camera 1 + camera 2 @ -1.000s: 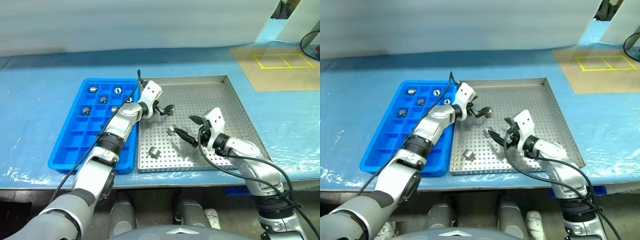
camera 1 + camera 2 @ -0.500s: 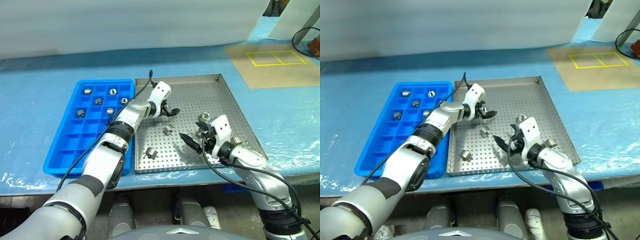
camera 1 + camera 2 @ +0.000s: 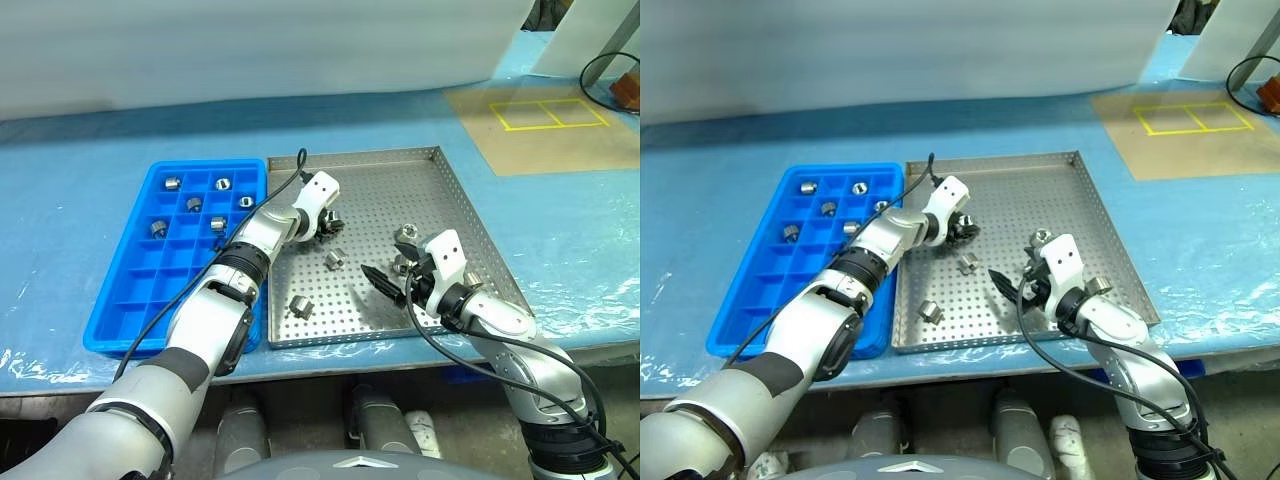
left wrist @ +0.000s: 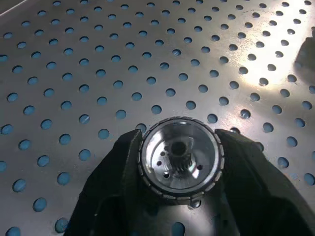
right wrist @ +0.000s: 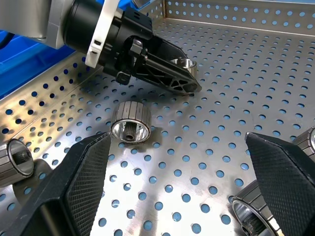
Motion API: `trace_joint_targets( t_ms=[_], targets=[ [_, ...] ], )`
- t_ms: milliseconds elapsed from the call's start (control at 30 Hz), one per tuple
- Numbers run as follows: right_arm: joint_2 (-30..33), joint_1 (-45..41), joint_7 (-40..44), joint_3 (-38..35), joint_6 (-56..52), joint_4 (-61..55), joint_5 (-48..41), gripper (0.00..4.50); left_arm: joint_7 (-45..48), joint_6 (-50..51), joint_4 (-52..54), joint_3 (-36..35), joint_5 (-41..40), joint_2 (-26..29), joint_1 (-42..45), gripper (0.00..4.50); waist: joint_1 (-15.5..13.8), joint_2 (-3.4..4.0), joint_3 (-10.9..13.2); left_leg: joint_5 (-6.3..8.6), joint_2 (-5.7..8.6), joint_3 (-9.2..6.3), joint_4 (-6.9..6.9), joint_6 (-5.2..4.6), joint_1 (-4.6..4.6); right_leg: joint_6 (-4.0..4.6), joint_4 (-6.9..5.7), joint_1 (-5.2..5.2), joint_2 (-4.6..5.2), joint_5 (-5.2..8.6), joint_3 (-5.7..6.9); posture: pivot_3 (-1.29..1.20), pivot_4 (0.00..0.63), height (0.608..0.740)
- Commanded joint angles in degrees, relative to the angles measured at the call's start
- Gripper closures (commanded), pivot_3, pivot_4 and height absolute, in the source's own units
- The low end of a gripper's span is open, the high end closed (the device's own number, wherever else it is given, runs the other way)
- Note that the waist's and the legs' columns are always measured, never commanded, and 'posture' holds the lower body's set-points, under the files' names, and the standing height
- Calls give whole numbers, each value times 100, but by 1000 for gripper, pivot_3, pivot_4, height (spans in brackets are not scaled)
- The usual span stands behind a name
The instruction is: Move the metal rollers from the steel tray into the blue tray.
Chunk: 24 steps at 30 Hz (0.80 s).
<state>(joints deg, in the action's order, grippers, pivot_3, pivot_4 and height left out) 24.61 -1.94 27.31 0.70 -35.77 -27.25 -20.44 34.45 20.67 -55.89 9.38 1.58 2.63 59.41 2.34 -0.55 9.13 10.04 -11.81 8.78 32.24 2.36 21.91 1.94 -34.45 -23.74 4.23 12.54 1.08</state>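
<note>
The steel tray (image 3: 452, 205) lies beside the blue tray (image 3: 150, 290), which holds several metal rollers (image 3: 194, 204) in its far compartments. My left gripper (image 3: 328, 228) is down on the steel tray's floor near the tray's left side. Its two fingers are shut on one metal roller (image 4: 178, 164) that stands on end. Loose rollers lie at the tray's middle (image 3: 335, 259), near its front edge (image 3: 300, 306) and to the right (image 3: 407, 235). My right gripper (image 5: 178, 140) hovers open and empty over the tray's right half, facing a roller (image 5: 131, 127) on its side.
Blue plastic sheeting covers the table (image 3: 80, 140) around both trays. A tan board with yellow tape lines (image 3: 545, 115) sits at the far right. More rollers lie close to the right gripper's fingers (image 5: 251, 211).
The left gripper dropped a little to the tray floor and shut its fingers on a roller. The right gripper stayed open and moved a little to the right. The camera view shifted.
</note>
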Motion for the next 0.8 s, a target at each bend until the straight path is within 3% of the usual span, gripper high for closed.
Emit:
trace_joint_targets(
  t_ms=[33, 233, 633, 800],
  targets=[
    [38, -92, 26, -62, 44, -150, -44, 0, -15, 94, 170, -30, 10, -19, 42, 2778, 0, 0, 0, 0, 0, 0, 0, 0, -1, 0, 0, 0, 0, 0, 0, -465, 150, 740],
    [35, -214, 121, 44, 72, -24, -27, 0, -179, 533, 888, -309, -271, -54, -206, 2778, -1, 0, 1, 0, -1, 0, -1, 0, 1, 0, 2, 0, 0, 0, 1, -414, 150, 740],
    [-64, -1255, 881, 657, 584, 1238, 143, 0, -1820, 2802, 6174, -1004, -461, 156, -2162, 2778, -96, 11, 19, -11, -8, -1, -8, -17, 14, 3, 5, -13, 1, 1, 14, -165, 150, 740],
    [-183, -1699, 1296, 975, 936, 1874, 280, 0, -2806, 2655, 7306, -1070, 48, 187, -2949, 2778, -235, 13, 27, -11, -12, -4, -9, -16, 22, 3, 6, -16, 2, 1, 24, -44, 150, 740]
  ],
)
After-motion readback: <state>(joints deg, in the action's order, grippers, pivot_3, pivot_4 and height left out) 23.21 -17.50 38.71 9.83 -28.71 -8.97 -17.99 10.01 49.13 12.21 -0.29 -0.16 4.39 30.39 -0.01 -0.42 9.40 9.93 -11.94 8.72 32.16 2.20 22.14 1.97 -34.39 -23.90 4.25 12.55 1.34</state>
